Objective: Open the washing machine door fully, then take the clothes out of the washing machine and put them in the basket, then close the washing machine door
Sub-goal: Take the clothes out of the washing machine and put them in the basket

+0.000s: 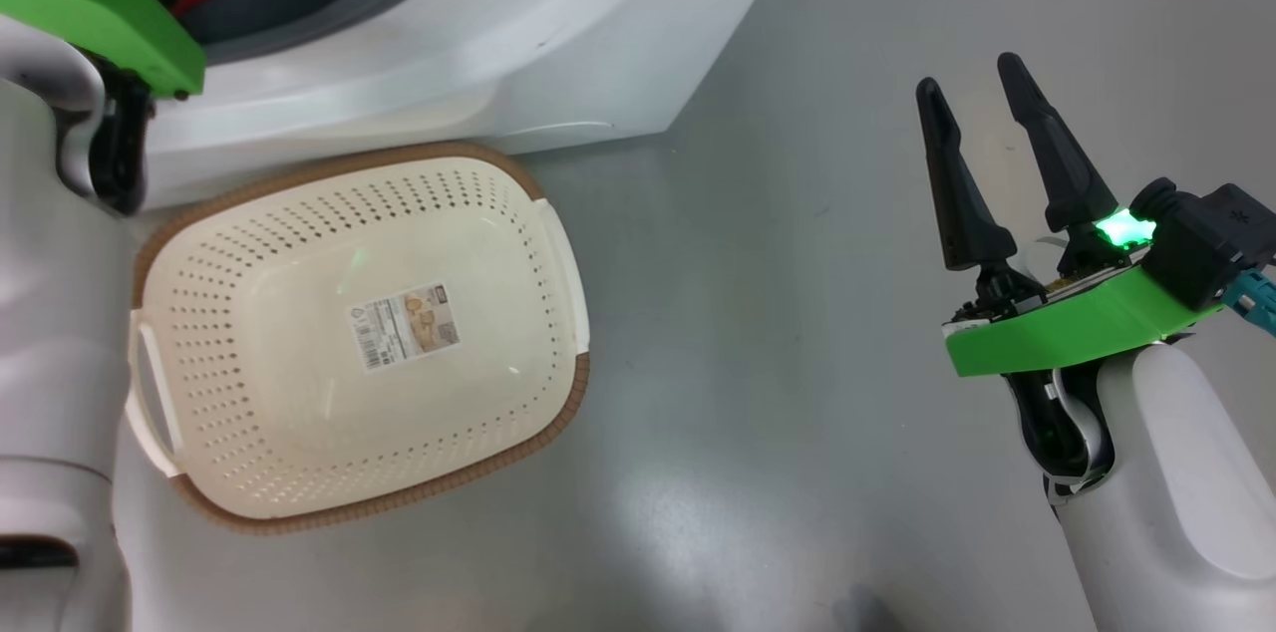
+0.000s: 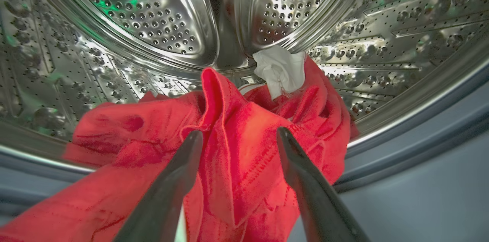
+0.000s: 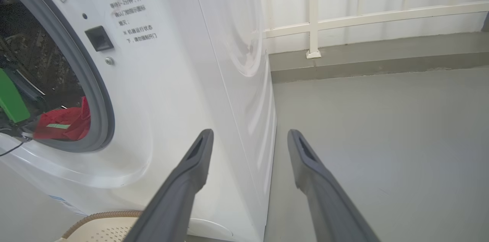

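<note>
Progress: the washing machine (image 3: 183, 81) mouth stands open, so I judge the door step done. Unloading not yet done: the clothes (image 2: 237, 165), red with a white patch, lie in the steel drum and spill over its front lip. The basket (image 1: 229, 313) sits on the floor just beside the machine front, with only a paper label (image 1: 404, 326) on its bottom.

Left claw (image 2: 240, 132): inside the drum, spread wide, a raised red fold between its fingers, nothing gripped.

Right claw (image 1: 969, 74): spread wide, holding nothing, over bare floor well right of the basket.

Left to do: grab, transfer to the basket, shut the door.

Writing: Chinese notice (image 3: 126, 13) on the machine front; heading looks like 温馨提示, smaller lines too soft to read. Basket label print too small.
</note>
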`<state>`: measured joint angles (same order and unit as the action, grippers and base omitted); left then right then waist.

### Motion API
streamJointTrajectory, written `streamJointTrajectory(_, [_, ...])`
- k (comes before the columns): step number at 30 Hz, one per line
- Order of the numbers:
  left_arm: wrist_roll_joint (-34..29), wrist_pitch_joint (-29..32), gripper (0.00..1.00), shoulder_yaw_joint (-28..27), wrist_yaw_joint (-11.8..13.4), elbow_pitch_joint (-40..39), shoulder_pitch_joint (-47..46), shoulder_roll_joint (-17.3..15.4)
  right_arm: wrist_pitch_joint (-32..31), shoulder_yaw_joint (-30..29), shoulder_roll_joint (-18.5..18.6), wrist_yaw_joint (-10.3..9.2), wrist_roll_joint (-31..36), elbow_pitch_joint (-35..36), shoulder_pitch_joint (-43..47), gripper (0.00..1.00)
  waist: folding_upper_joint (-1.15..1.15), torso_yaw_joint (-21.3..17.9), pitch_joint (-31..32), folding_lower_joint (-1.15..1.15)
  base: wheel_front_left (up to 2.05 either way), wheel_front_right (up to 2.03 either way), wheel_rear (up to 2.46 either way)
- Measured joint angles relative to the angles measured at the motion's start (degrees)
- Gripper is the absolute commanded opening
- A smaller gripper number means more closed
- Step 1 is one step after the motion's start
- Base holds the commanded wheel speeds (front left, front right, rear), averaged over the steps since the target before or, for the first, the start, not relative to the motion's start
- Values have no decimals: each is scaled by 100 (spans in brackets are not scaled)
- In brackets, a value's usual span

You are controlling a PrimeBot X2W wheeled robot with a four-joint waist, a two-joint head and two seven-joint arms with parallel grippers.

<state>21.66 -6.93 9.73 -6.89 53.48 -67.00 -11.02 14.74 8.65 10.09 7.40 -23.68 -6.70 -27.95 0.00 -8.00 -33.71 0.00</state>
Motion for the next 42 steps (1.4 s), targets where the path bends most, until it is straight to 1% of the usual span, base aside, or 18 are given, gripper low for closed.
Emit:
streamJointTrajectory(7, [112, 245, 100, 122, -13, 609, -494, -80, 0, 11, -79, 0, 0, 19, -26, 100, 0, -181, -206, 0, 0, 0, 0])
streamJointTrajectory(14, [142, 486, 100, 191, -42, 1181, -929, -235, 0, 40, -130, 0, 0, 33, -58, 100, 0, -374, -383, 0, 0, 0, 0])
streamJointTrajectory(18, [120, 792, 100, 263, -42, 1495, -1145, -320, 0, 47, -144, 0, 8, 36, -83, 100, 0, -476, -444, 0, 0, 0, 0])
streamJointTrajectory(19, [120, 999, 100, 304, -42, 1599, -1252, -337, 0, 46, -152, 0, 9, 36, -83, 100, 0, -513, -459, 0, 0, 0, 0])
streamJointTrajectory(21, [121, 1155, 100, 337, -42, 1667, -1335, -337, 0, 41, -159, 0, 9, 34, -83, 100, 0, -528, -459, 0, 0, 0, 0])
streamJointTrajectory(22, [121, 1207, 94, 349, -42, 1684, -1349, -338, 0, 41, -165, 0, 10, 33, -82, 100, 0, -528, -452, 0, 0, 0, 0])
streamJointTrajectory(23, [121, 1219, 81, 359, -42, 1695, -1350, -337, 0, 41, -176, 0, 18, 32, -82, 100, 0, -528, -444, 0, 0, 0, 0])
streamJointTrajectory(24, [121, 1212, 49, 381, -42, 1706, -1349, -337, 0, 42, -190, 0, 27, 27, -82, 100, 0, -528, -436, 0, 0, 0, 0])
streamJointTrajectory(25, [121, 1198, 5, 401, -42, 1726, -1346, -333, 0, 42, -208, 0, 34, 23, -82, 100, 0, -527, -427, 0, 0, 0, 0])
streamJointTrajectory(26, [121, 1179, 0, 424, -42, 1739, -1343, -323, 0, 42, -226, 0, 34, 21, -83, 100, 0, -526, -417, 0, 0, 0, 0])
streamJointTrajectory(30, [121, 1125, 0, 511, -42, 1805, -1333, -309, 0, 42, -236, 0, 34, -14, -84, 100, 0, -508, -364, 0, 0, 0, 0])
streamJointTrajectory(36, [112, 791, 0, 687, -42, 1849, -1162, -247, 0, 57, -225, 0, 34, -82, -87, 100, 0, -463, -215, 0, 0, 0, 0])
streamJointTrajectory(42, [115, 475, 0, 910, -42, 1804, -944, -109, 0, 129, -171, 0, 32, -122, -85, 100, 0, -391, -14, 0, 0, 0, 0])
